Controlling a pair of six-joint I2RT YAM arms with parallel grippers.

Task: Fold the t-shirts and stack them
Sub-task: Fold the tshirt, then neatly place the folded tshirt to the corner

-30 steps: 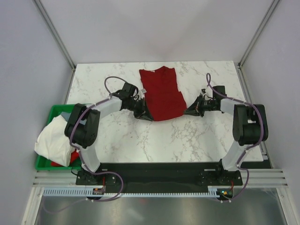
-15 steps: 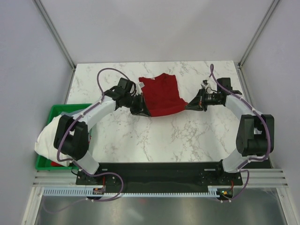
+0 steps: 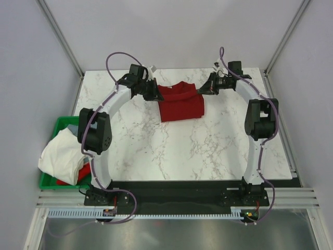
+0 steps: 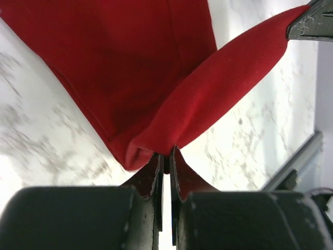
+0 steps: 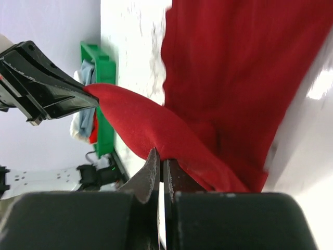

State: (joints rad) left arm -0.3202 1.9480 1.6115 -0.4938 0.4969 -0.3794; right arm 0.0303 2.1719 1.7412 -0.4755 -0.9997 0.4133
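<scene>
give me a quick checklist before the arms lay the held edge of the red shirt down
1. Left end effector gripping the red t-shirt: ok, shut on its edge.
2. Right end effector gripping the same edge: ok, shut on cloth.
3. Held edge spanning between the two without a twist: ok, only a slight sag.
4. Held edge lined up with the layer beneath: cannot tell, the lifted cloth hides it.
5. Shirt wholly on the table: no, the held edge is in the air.
6. Green bin away from both end effectors: ok, it sits at the near left.
</scene>
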